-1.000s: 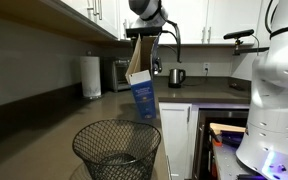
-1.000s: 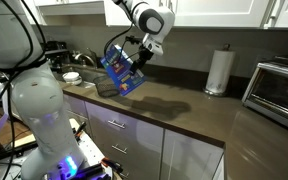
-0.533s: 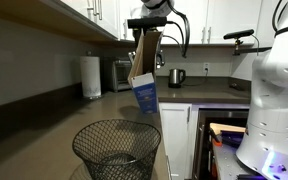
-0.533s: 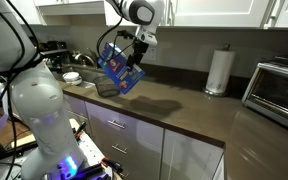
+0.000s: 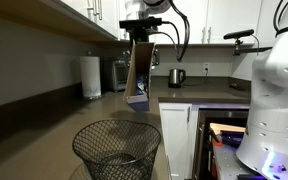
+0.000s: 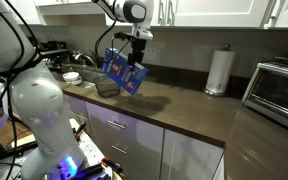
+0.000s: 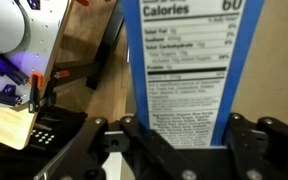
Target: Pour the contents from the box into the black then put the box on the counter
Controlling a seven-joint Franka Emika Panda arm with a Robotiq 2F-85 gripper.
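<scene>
Two dark fingers [image 7: 112, 150] of the gripper [image 7: 181, 138] come up from the bottom edge of the wrist view. They pinch the box [image 7: 179, 60] between them, and its white nutrition panel fills the upper middle of the frame. In both exterior views the gripper [image 5: 144, 28] [image 6: 136, 42] sits near the top centre. The box [image 5: 137, 75] [image 6: 124, 72] hangs below it, clear of the counter [image 5: 44, 120] [image 6: 184, 105].

The wire basket [image 5: 117, 148] stands at the bottom centre of an exterior view, in front of and below the box. In an exterior view the wire basket [image 6: 105, 87] shows at centre left, partly covered by the box's lower corner. A paper towel roll [image 5: 90, 76] and a toaster oven [image 5: 121, 72] stand further back along the counter.

By my reading the lift is done and the pour is at hand or under way. Setting the box down on the counter is not yet done.

No packets can be made out, either falling or lying in the mesh. The box's open end shows in an exterior view, and I can see nothing leaving it. Nor can I tell whether the box hangs squarely over the rim. The frame's lower edge cuts off the basket's base, and the wrist view crops the box's far end.
</scene>
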